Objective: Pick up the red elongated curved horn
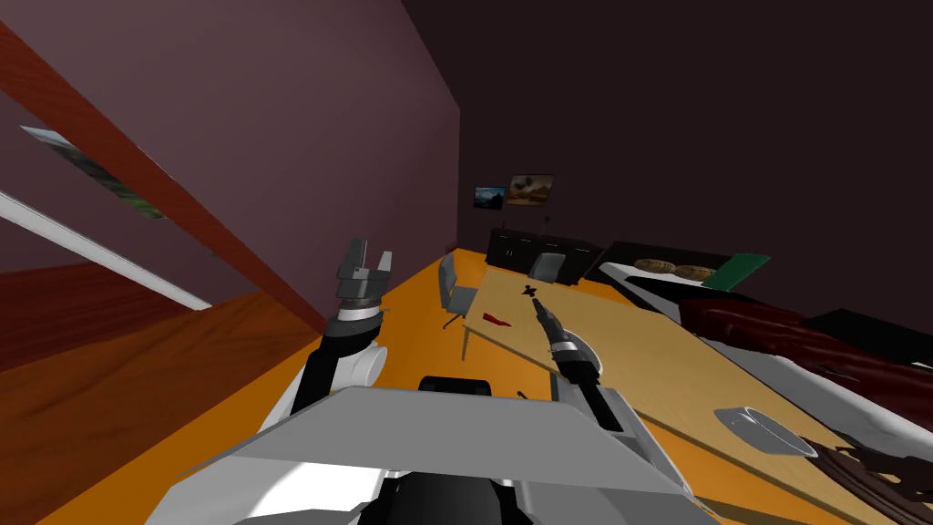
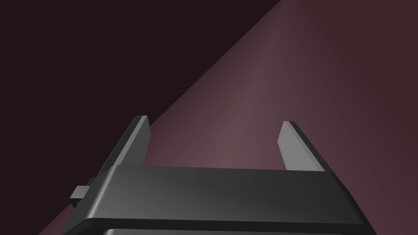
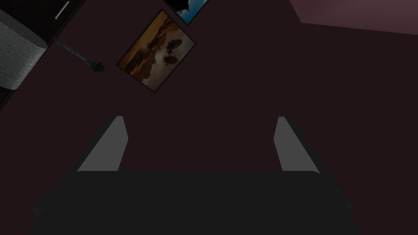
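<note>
Desk (image 1: 638, 365) mostly bare wood; red horn (image 1: 495, 319) near its left edge, open surface all round. Small black object (image 1: 528, 291) beyond it, apart. Grey chair (image 1: 453, 287) just beside that edge. Right end effector (image 1: 537, 302) over the desk near the horn, fingers spread. Grey dish (image 1: 761, 428) well apart.
</note>
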